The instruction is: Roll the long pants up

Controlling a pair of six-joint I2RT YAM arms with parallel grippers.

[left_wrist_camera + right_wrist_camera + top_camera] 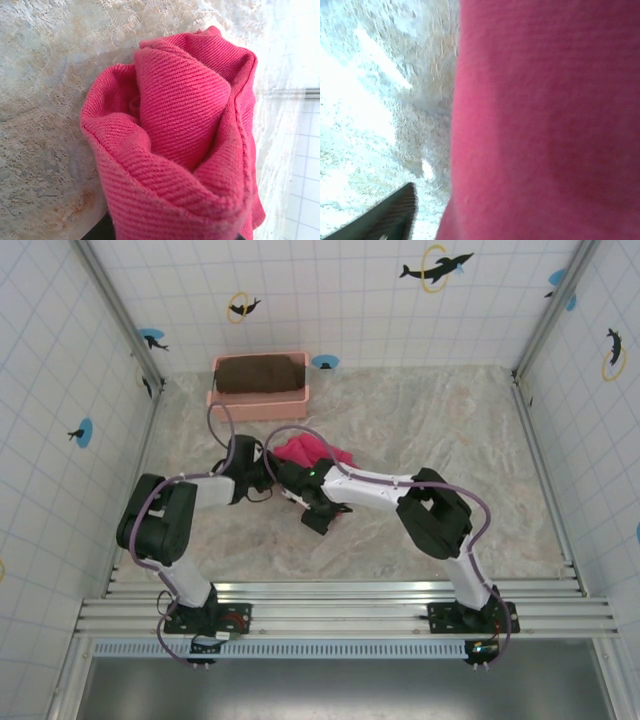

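Observation:
The long pants lie bunched into a magenta roll on the marbled table, just in front of the basket. In the left wrist view the long pants show as a thick coil of twill folds rising from the jaws, which the cloth covers. My left gripper sits at the bundle's near-left edge, closed on the fabric. My right gripper meets it from the right. In the right wrist view the long pants are blurred and very close, and one dark finger stands apart from the cloth, with table showing between them.
A pale pink basket holding a dark brown folded cloth stands at the back left. Tiled walls close in the sides and back. Bare marbled table stretches to the right and in front of the bundle.

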